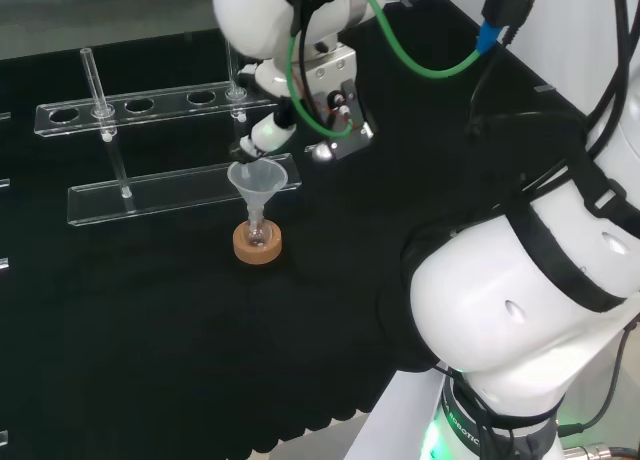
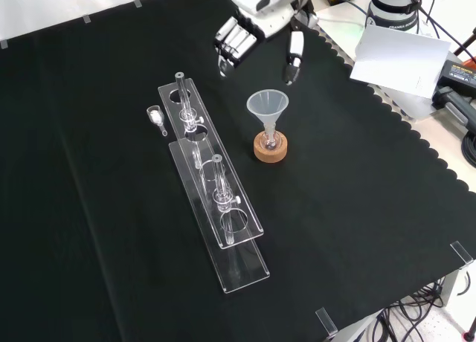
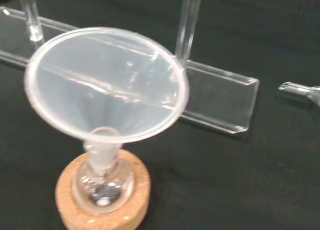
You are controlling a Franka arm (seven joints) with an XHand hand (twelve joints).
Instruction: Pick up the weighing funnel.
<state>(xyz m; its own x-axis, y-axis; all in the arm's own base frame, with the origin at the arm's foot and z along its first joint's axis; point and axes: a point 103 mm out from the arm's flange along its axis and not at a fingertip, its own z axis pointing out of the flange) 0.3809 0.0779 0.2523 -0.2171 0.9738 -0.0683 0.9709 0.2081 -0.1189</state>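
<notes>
Big white links [image 1: 510,310] of the arm are standing closest in the head view, at its right side. Beyond them the funnel [image 1: 258,183] is sitting mouth up, its stem resting in a small flask on a cork ring [image 1: 257,244], so it is standing upright without help. The robot hand [image 1: 268,133] is hanging just above and behind the funnel and is not touching it. One clear rack with two levels is standing to the left of the funnel and beyond it.

In the front view the robot hand [image 2: 245,33] is hovering over the worktop [image 2: 357,208], farther off than the funnel [image 2: 268,108]. Its fingers [image 2: 230,46] and thumb [image 2: 295,56] are standing apart, a little bent, and are gripping nothing. The weighing funnel [image 2: 157,119] is lying flat on the cloth, well to the left of the funnel, just beside the far side of the rack [image 2: 216,201]. I am judging that the fingers are spread to be ready for closing on this small piece. To reach it, the hand is going to need a path over the rack and the tubes [image 2: 216,175] standing in it.

In the wrist view the funnel [image 3: 107,85] is looking large, with its flask [image 3: 102,185] seated in the cork ring [image 3: 100,205]. Behind the funnel a rack [image 3: 215,97] is crossing, and past it the stem of the weighing funnel [image 3: 300,90] is just showing. So the palm seems to be facing the funnel, not yet the target.
</notes>
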